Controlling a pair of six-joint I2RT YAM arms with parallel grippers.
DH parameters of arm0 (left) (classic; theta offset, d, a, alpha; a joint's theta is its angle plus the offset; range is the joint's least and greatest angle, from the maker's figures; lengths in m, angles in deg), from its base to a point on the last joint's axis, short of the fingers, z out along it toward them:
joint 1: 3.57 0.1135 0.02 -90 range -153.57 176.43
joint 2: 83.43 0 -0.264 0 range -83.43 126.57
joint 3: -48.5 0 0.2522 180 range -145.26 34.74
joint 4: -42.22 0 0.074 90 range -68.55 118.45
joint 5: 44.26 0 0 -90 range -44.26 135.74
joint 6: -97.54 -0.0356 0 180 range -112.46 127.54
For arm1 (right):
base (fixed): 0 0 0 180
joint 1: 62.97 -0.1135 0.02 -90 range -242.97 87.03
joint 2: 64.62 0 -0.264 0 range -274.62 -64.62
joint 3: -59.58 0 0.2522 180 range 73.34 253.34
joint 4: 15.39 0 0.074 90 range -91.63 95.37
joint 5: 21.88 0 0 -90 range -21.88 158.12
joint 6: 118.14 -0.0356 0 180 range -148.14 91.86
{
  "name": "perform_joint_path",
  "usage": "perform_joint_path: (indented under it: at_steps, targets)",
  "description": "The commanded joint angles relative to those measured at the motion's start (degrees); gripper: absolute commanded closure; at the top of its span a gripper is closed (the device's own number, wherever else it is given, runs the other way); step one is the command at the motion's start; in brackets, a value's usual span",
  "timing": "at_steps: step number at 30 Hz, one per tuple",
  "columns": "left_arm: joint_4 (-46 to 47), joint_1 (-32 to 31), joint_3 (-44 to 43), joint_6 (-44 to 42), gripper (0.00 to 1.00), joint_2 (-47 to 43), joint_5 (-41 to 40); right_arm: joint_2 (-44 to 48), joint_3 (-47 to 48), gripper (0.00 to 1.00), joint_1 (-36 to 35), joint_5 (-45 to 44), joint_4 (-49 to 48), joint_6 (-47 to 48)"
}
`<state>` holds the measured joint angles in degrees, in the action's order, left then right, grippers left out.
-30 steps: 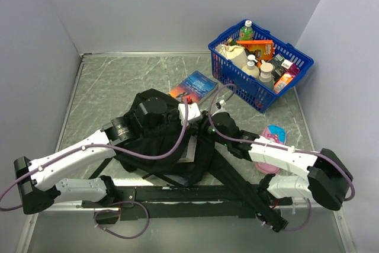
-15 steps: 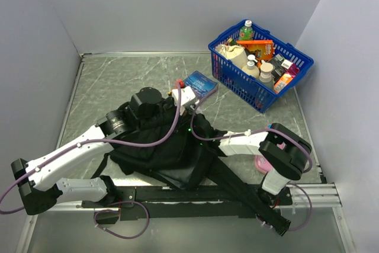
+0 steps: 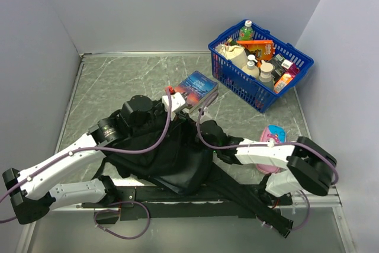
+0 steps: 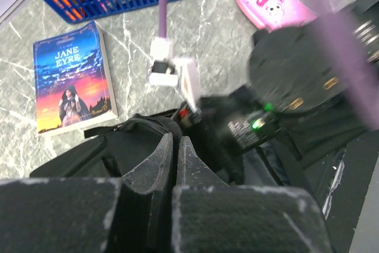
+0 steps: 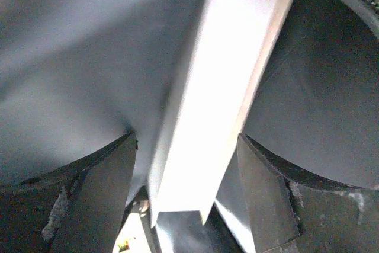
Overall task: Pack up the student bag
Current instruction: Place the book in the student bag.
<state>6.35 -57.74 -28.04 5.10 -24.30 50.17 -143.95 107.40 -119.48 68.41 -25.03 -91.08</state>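
One book (image 4: 71,78) reads Jane Eyre from the left wrist; left gripper (image 4: 176,141) sits pinched together over one student bag (image 3: 169,161), right gripper (image 5: 186,140) spread wide astride a pale slab (image 5: 222,81).

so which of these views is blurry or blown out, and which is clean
Top external: sharp and evenly lit, only soft shadows. Left wrist: the book cover is crisp, but the purple cable close to the lens is a smear. Right wrist: too close to focus, with a white slab blown out against the dark student bag fabric.
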Motion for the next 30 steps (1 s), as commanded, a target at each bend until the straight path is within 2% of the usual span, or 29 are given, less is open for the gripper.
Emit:
perform_joint_path:
  at_steps: [1,3,5,6,7,12,14,17,18,21,23,26,28,30]
  targets:
    - [2.9,0.2,1.0,-0.4,0.99,-1.9,-0.7,4.9,0.7,0.30,-0.4,-2.1,3.7,4.2]
    - [3.2,0.2,0.9,-1.1,0.99,-1.7,-0.8,5.0,1.3,0.34,-0.6,-1.5,4.8,5.2]
    - [3.8,0.2,0.6,-1.5,0.99,-1.3,-1.1,4.6,1.9,0.48,-1.0,-1.3,4.9,5.6]
    - [3.9,0.2,0.4,-2.4,0.99,-1.0,-1.0,4.1,2.4,0.58,-1.1,-0.6,5.4,5.8]
    - [4.3,0.2,-0.1,-2.7,0.99,-0.9,-0.4,2.3,4.2,0.63,-1.1,-0.6,6.2,6.0]
    - [4.3,0.1,-2.9,-7.0,0.99,0.5,2.1,-3.5,8.6,0.75,-2.3,3.7,7.6,6.4]
    - [2.8,0.2,-4.4,-9.0,0.99,0.9,4.2,-6.2,11.1,0.77,-2.6,6.4,5.7,7.5]
    - [0.5,0.1,-6.3,-13.2,0.99,-0.1,5.5,-9.5,16.2,0.71,-3.0,12.1,4.1,10.6]
    - [-2.0,0.2,-6.6,-16.5,0.99,-0.7,6.0,-9.9,18.7,0.63,-3.0,13.2,4.1,11.7]
    - [-9.4,0.3,-6.4,-23.8,0.99,-4.5,8.3,-6.9,21.0,0.49,-2.9,15.9,6.1,17.0]
    - [-13.6,0.3,-5.5,-27.3,0.99,-8.0,8.7,-1.4,21.7,0.44,-2.8,14.4,8.9,21.4]
    - [-20.3,0.3,-4.3,-27.0,0.99,-11.7,5.8,9.4,19.5,0.41,-1.3,7.7,15.0,25.6]
    - [-20.3,0.6,-2.3,-25.6,0.99,-14.7,0.2,17.9,15.5,0.37,0.9,5.3,16.4,25.8]
    - [-18.2,1.0,-0.2,-22.5,0.99,-17.0,-6.3,22.8,12.4,0.31,7.1,3.6,17.8,25.2]
